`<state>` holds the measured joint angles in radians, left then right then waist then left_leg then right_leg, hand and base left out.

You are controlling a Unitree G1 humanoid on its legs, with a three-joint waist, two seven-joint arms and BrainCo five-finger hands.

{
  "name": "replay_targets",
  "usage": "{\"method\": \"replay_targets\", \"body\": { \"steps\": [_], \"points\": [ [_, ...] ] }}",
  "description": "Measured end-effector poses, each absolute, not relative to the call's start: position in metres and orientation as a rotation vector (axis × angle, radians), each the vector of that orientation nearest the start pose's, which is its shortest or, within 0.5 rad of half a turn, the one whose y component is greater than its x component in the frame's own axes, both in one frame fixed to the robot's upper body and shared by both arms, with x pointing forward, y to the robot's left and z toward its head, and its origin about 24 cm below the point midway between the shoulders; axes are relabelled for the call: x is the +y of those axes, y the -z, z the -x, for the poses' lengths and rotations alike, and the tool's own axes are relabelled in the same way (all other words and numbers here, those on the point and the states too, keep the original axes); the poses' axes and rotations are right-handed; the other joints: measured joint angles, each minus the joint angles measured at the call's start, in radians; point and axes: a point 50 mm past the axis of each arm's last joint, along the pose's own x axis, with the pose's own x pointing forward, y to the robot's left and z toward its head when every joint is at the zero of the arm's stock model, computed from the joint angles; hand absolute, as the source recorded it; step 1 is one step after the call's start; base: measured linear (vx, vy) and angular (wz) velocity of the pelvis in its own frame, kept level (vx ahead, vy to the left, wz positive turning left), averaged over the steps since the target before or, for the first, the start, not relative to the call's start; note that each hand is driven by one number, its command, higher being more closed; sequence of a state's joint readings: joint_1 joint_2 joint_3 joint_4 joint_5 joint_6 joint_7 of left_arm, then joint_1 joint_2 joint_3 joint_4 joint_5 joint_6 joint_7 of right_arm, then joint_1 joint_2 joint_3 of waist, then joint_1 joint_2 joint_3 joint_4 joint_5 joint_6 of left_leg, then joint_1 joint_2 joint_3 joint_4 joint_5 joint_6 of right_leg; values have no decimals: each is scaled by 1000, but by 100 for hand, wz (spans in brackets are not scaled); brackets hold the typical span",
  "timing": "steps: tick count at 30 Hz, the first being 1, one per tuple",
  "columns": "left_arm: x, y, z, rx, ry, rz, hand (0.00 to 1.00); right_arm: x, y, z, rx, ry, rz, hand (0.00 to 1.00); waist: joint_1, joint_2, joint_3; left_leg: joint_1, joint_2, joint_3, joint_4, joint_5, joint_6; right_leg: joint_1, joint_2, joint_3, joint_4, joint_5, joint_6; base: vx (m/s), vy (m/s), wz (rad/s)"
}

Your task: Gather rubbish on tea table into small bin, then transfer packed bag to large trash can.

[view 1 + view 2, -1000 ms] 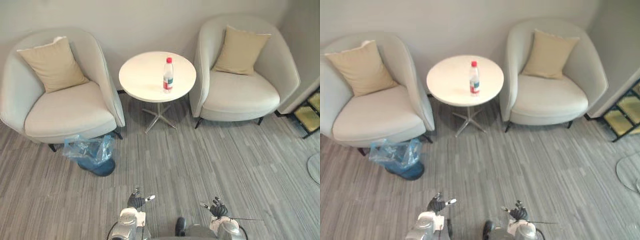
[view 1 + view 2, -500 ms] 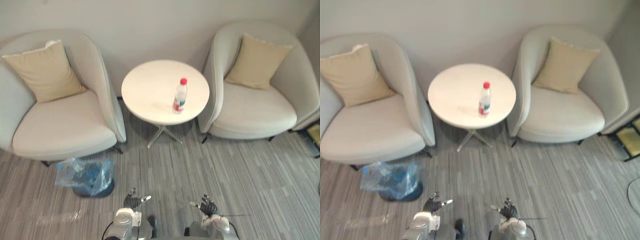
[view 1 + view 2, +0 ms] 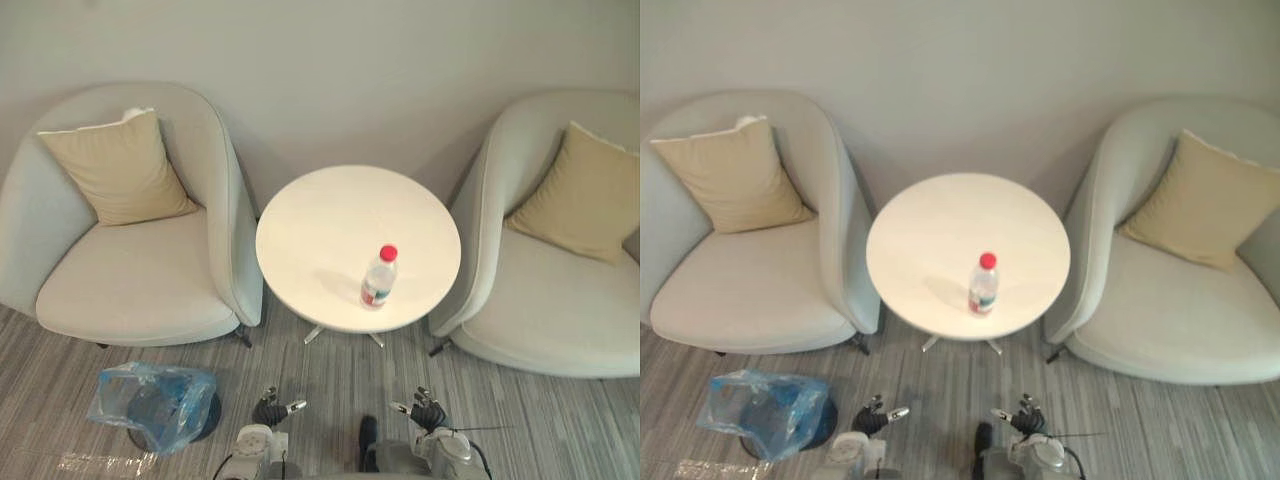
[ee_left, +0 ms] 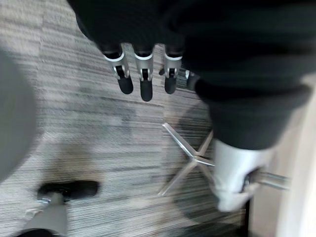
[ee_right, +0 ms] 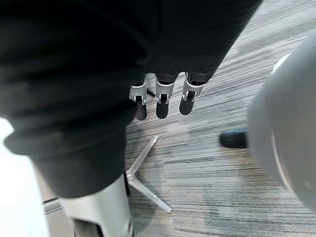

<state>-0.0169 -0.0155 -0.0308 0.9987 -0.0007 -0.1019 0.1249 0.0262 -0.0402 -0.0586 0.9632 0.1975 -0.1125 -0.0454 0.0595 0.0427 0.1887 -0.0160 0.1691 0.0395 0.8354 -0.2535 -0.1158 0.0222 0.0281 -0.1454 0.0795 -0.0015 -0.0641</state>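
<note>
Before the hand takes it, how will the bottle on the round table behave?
The bottle stands upright, tall and narrow, so a push near its top would probably tip it. Its plastic looks smooth, so it may slip.

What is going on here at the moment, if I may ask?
The robot faces a round tea table between the left armchair and the right armchair. One plastic bottle with a red cap stands upright on the table. Neither hand holds anything: the left hand and right hand hang low before the table, fingers relaxed. The small bin, lined with a blue bag, sits on the floor by the left armchair.
</note>
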Motion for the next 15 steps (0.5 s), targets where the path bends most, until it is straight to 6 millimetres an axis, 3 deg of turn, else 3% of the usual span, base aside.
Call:
{"method": "replay_targets", "body": {
  "steps": [1, 3, 5, 6, 7, 11, 15],
  "points": [
    [143, 142, -154, 871, -68, -60, 0, -178, 142, -143, 866, 232, -142, 0, -1, -10, 6, -40, 3, 41, -14, -34, 26, 27, -7, -1, -19, -4, 2, 148, -17, -1],
    [139, 140, -156, 860, -45, -71, 0, -184, 141, -144, 859, 261, -139, 0, -1, -11, 7, -85, -19, 61, -146, -55, 37, 47, -24, 2, -30, -11, 13, 157, 20, -5],
    [137, 140, -156, 859, -34, -75, 0, -187, 141, -143, 857, 267, -130, 0, -1, -2, 2, -93, -48, 46, -388, -23, 25, 50, -36, 16, -28, -24, 34, 110, 92, -13],
    [136, 140, -156, 860, -32, -74, 0, -189, 141, -141, 861, 271, -125, 0, -1, 14, -3, -90, -58, 14, -513, 43, 14, 49, -33, 20, -24, -33, 48, 146, 189, -18],
    [138, 141, -155, 862, -35, -79, 0, -189, 142, -138, 869, 279, -120, 0, 5, 18, -7, -68, -76, 8, -550, 121, 35, 51, -37, 42, -19, -42, 67, 147, 194, -12],
    [153, 142, -153, 870, -41, -135, 0, -181, 135, -149, 813, 258, -120, 0, 4, -29, -8, 3, -132, 36, -645, 142, 68, 74, -88, 66, -20, -65, 105, 152, 127, -6],
    [155, 143, -149, 881, -45, -140, 0, -179, 125, -156, 747, 231, -70, 0, 2, -33, -23, 42, -157, 42, -696, 149, 80, 87, -109, 71, -33, -78, 119, 107, 67, -4]
  ]
}}
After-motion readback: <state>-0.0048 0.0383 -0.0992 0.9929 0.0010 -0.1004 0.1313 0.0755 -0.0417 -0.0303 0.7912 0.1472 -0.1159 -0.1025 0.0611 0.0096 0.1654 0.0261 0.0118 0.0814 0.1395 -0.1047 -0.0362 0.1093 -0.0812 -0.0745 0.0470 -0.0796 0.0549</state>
